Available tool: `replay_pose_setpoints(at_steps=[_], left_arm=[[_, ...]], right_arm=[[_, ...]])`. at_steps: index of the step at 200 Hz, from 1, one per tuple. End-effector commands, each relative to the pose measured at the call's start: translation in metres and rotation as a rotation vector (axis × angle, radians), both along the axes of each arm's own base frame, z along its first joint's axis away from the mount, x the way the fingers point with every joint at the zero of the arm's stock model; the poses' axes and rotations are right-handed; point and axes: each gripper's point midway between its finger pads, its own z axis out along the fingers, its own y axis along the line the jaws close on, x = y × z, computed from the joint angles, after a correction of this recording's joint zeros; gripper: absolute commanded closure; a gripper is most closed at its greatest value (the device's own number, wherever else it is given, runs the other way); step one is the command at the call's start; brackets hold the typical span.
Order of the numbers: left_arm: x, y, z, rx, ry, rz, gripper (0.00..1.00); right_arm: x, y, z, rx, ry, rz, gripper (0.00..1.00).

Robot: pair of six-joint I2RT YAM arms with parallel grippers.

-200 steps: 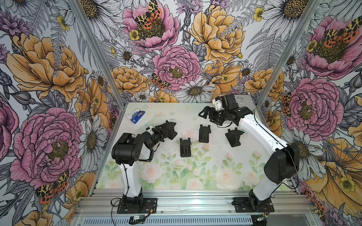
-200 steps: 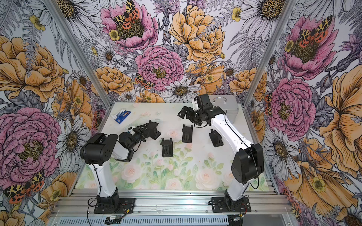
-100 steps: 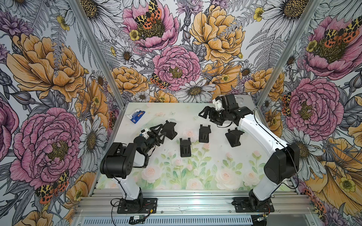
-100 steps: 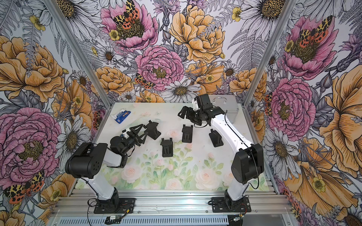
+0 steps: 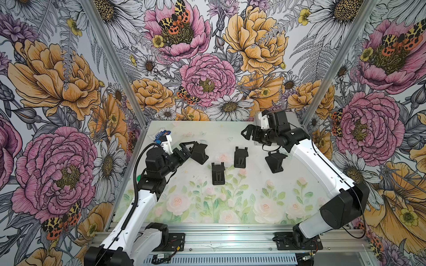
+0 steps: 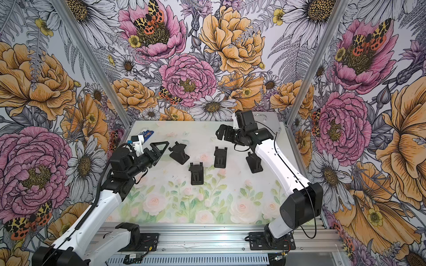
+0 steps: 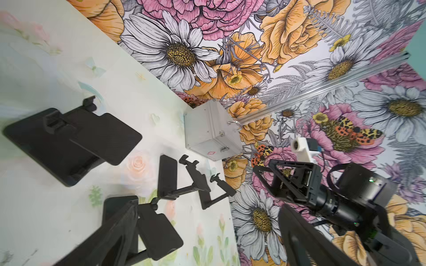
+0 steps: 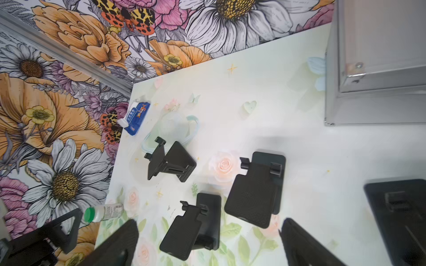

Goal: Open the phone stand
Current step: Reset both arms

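Observation:
Several black phone stands lie on the floral table in both top views. The leftmost phone stand (image 5: 199, 153) (image 6: 179, 153) is propped open; it fills the near part of the left wrist view (image 7: 69, 142). My left gripper (image 5: 187, 150) (image 6: 161, 151) (image 7: 207, 239) is open and empty, its fingertips well above that stand. Two stands (image 5: 218, 173) (image 5: 240, 156) are propped open mid-table. A fourth stand (image 5: 275, 161) is propped open on the right. My right gripper (image 5: 247, 133) (image 6: 220, 135) (image 8: 208, 230) hovers open and empty above the back of the table.
A silver metal case (image 6: 273, 122) (image 7: 212, 129) stands at the back right corner behind the right arm. A blue packet (image 5: 162, 134) (image 8: 137, 117) lies at the back left. A small bottle with a green cap (image 8: 103, 213) lies by the left edge.
My left gripper has opened, let go of the leftmost stand and drawn back from it; the left arm's elbow has swung out. The stand stays propped open. The right arm has moved slightly.

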Motion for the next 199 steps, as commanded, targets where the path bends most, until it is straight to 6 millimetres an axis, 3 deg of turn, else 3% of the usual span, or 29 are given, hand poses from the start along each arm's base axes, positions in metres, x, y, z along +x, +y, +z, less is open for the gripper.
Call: replay_pose_setpoints(at_steps=[1,48,86,117,145,165,199], left_arm=[[-0.027,0.039,-0.046,0.36,0.112,0.103,0.01],[-0.039,0.1,-0.052,0.737,0.094,0.373,0.01],[-0.04,0.123,-0.062,0.851,0.081,0.574,0.01],[-0.037,0.13,-0.079,0.896,0.08,0.66,0.01],[-0.021,0.125,-0.071,0.951,-0.075,0.681,0.01],[-0.005,0.137,-0.066,0.95,-0.141,0.691,0.01],[0.013,0.165,-0.089,0.875,-0.099,0.663,0.01]], right_arm=[[-0.005,-0.052,-0.012,-0.241,-0.054,-0.145,0.01],[-0.017,-0.105,-0.048,-0.531,-0.136,-0.218,0.01],[-0.028,-0.149,-0.078,-0.702,-0.252,-0.293,0.01],[-0.031,-0.19,-0.099,-0.707,-0.284,-0.385,0.01],[-0.027,-0.201,-0.106,-0.628,-0.428,-0.427,0.01],[-0.022,-0.208,-0.121,-0.605,-0.449,-0.453,0.01],[-0.02,-0.214,-0.138,-0.587,-0.486,-0.488,0.01]])
